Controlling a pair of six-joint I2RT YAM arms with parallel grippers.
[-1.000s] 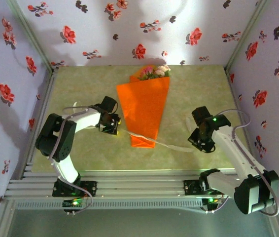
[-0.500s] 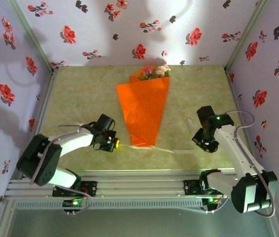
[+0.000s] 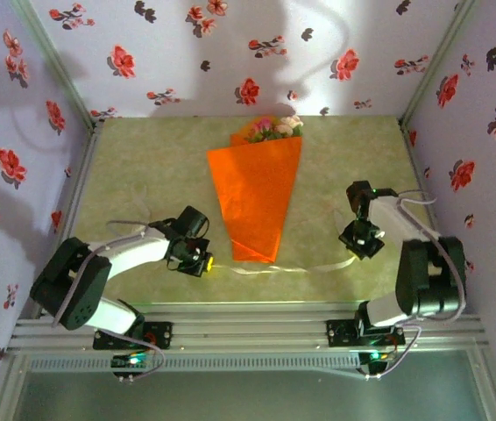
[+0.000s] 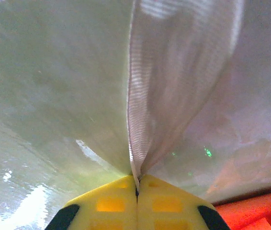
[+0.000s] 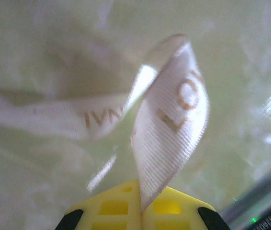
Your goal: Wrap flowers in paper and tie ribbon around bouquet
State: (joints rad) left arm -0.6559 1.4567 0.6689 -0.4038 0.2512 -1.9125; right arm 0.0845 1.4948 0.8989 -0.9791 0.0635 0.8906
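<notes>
Since a second ago, the left jaws have been drawn back toward the near edge of the bench [image 3: 143, 175], and the ribbon [image 5: 174, 124] now lies clear of the tip of the bouquet [image 3: 255, 197]. The bouquet is laid at mid-bench, its flowers [image 3: 274, 127] half hidden by paper. The ribbon's lettering is cut off. One ribbon end is pinched in each fully closed pair of jaws.

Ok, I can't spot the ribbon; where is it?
Top view: the ribbon runs below the bouquet's tip, ends pinched by the left hand and right hand.
</notes>
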